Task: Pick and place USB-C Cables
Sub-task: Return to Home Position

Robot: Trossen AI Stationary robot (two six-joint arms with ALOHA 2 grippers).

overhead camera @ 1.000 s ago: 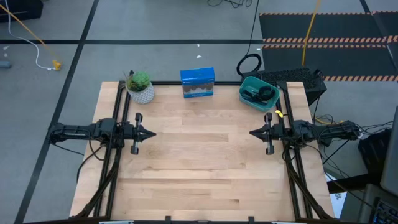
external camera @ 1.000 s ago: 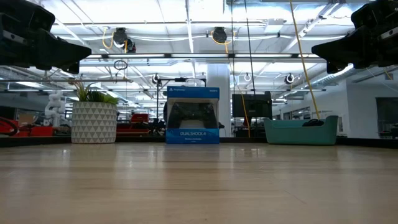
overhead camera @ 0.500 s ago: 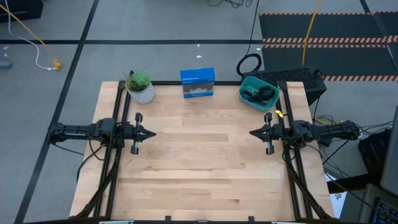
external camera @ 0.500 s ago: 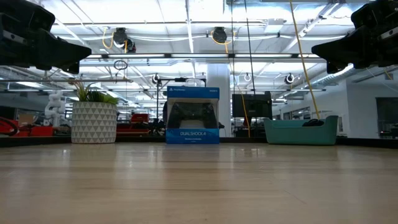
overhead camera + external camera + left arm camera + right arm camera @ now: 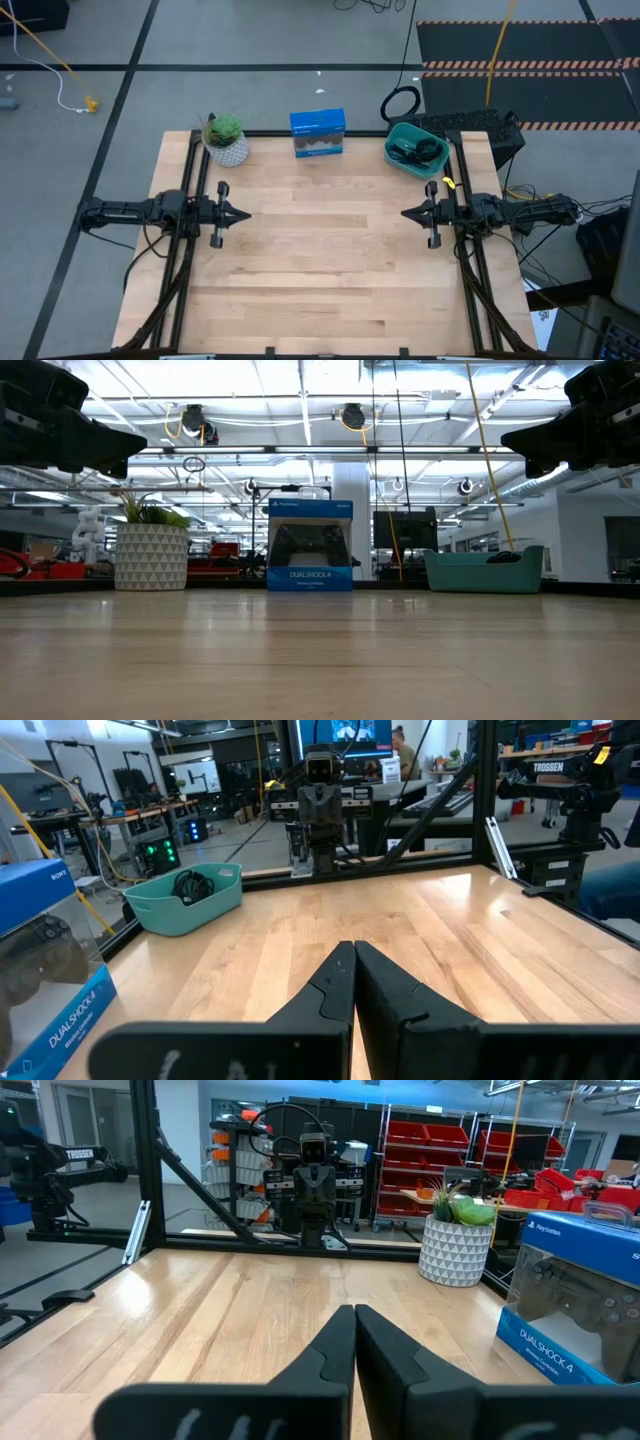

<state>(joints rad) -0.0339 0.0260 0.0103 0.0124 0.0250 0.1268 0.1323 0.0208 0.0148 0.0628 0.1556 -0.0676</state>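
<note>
Black coiled cables (image 5: 414, 151) lie inside a teal bin (image 5: 392, 155) at the table's far right; they also show in the left wrist view (image 5: 187, 885). I cannot tell them apart, and no blue-purple cable shows. My left gripper (image 5: 247, 214) is shut and empty above the table's left side. My right gripper (image 5: 404, 213) is shut and empty above the right side, near the bin. Both point toward the table's middle.
A blue controller box (image 5: 318, 133) stands at the far middle and a potted plant (image 5: 226, 140) at the far left. A big black cable loop (image 5: 401, 102) lies on the floor behind the bin. The wooden table (image 5: 320, 280) lies between the arms.
</note>
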